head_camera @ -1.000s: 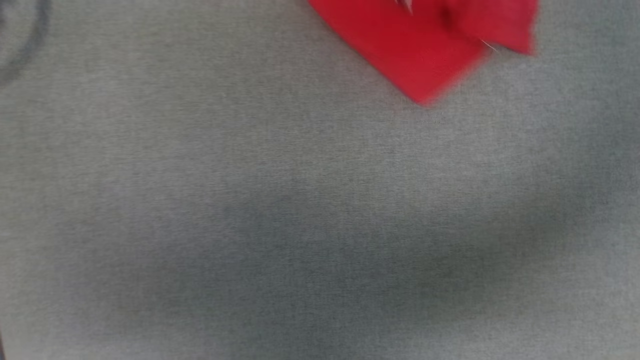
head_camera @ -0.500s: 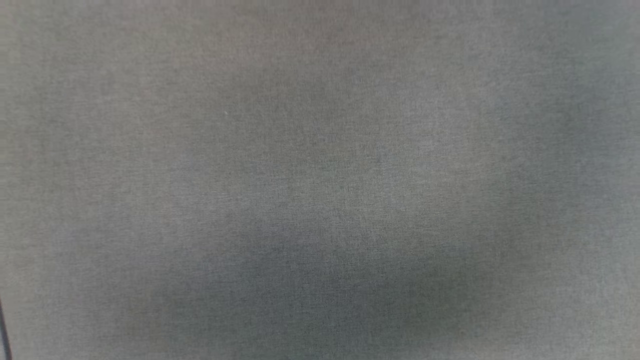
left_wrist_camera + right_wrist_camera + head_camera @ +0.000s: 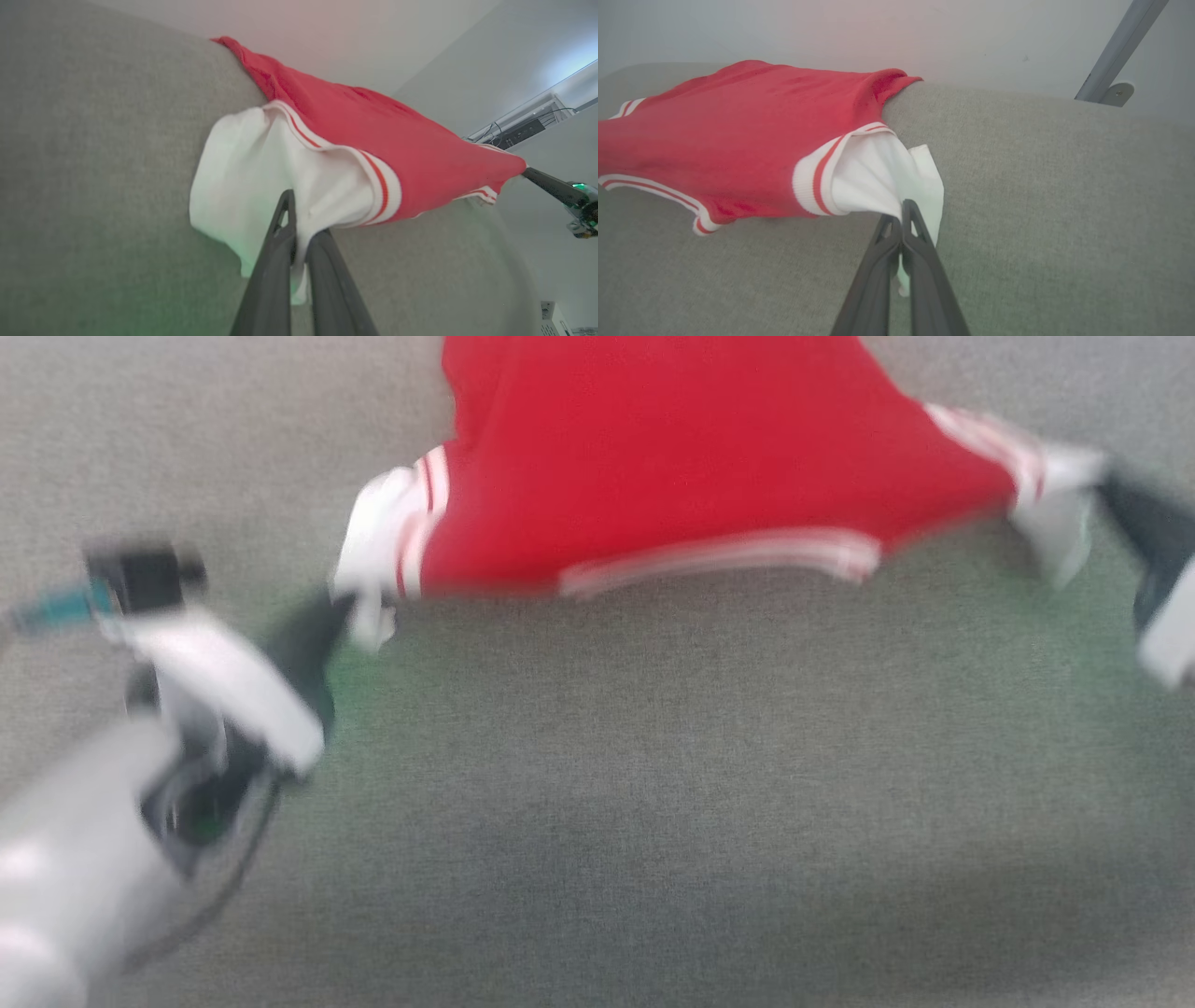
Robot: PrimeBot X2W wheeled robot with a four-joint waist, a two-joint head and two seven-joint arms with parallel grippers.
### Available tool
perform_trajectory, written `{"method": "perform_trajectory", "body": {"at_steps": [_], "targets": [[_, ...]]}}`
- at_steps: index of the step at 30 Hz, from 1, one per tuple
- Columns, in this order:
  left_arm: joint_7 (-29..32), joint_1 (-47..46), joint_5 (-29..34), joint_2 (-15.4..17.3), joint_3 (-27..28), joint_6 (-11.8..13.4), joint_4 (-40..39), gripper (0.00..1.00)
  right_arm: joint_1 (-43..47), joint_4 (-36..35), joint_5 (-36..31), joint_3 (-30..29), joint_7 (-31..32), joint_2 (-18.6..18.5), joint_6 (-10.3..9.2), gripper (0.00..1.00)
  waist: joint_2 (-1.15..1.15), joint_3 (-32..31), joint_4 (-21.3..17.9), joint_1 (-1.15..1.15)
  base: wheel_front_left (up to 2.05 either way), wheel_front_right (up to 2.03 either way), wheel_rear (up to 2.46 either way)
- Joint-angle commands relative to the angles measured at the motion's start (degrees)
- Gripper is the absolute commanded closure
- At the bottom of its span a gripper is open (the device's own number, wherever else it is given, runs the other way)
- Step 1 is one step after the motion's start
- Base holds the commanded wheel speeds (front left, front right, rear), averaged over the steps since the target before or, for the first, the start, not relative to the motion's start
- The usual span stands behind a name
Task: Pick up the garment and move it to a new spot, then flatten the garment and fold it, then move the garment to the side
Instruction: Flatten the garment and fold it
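The garment [image 3: 672, 467] is bright red with white end panels and striped trim. It hangs stretched between my two grippers just above the grey cloth surface [image 3: 653, 784]. My left gripper [image 3: 350, 611] is shut on its left white panel [image 3: 261, 186], seen close in the left wrist view, where my left gripper [image 3: 299, 224] pinches the cloth. My right gripper [image 3: 1097, 490] is shut on the right white panel [image 3: 882, 182], and in the right wrist view my right gripper [image 3: 903, 210] clamps that panel's lower corner. The head view is blurred.
The grey cloth surface [image 3: 1041, 196] spreads wide in front of and beside the garment. A pale wall [image 3: 878, 32] rises behind it, with a grey metal strut [image 3: 1120, 46] at the right. A white box with cables [image 3: 518, 130] sits far off in the left wrist view.
The head camera has swung: the garment left the picture half a second ago and now fills its top, with both grippers holding its ends.
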Motion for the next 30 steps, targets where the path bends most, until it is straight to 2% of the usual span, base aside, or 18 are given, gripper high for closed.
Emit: {"method": "perform_trajectory", "body": {"at_steps": [1, 4, 5, 12, 23, 26, 30], "targets": [[0.2, 3.1, -0.6, 2.4, -0.7, 0.2, -2.5, 1.0, 4.1, -2.8, 1.1, -0.4, 0.7, -2.5, -0.14, 1.0, 0.0, -1.2, 0.1, 0.0, 0.0, 0.0, 0.0], [-0.1, 8.7, -0.6, 6.1, -2.3, 0.2, -6.7, 1.0, 11.5, -6.9, 2.8, -1.6, 1.7, -5.6, -0.15, 1.0, 0.0, -2.9, 0.2, 0.0, 0.0, 0.0, 0.0], [-0.1, 8.7, -0.6, 6.1, -2.3, 0.2, -6.7, 1.0, 11.5, -6.9, 2.8, -1.6, 1.7, -5.6, -0.15, 1.0, 0.0, -2.9, 0.2, 0.0, 0.0, 0.0, 0.0], [-0.6, 17.3, 0.7, 13.7, -5.4, 0.2, -16.5, 1.0, 26.2, -16.0, 5.9, -4.2, 5.1, -10.6, -0.16, 1.0, 0.0, -6.0, 0.8, 0.0, 0.0, 0.0, 0.0], [-1.5, 26.9, 0.9, 20.9, -7.2, 4.7, -26.7, 1.0, 43.9, -27.0, 5.8, -9.9, 10.8, -14.5, -0.15, 1.0, 0.0, -7.2, 0.0, 0.0, 0.0, 0.0, 0.0], [-1.6, 28.1, 0.8, 20.7, -6.4, 5.8, -28.2, 1.0, 46.1, -28.3, 4.8, -13.1, 11.6, -13.5, -0.15, 1.0, 0.0, -7.1, 0.1, 0.0, 0.0, 0.0, 0.0], [-1.8, 28.4, 2.4, 17.6, -5.7, 6.0, -26.0, 1.0, 46.7, -28.1, 1.7, -15.9, 14.3, -10.4, -0.13, 1.0, 0.0, -7.2, 0.3, 0.0, 0.0, 0.0, 0.0]]}}
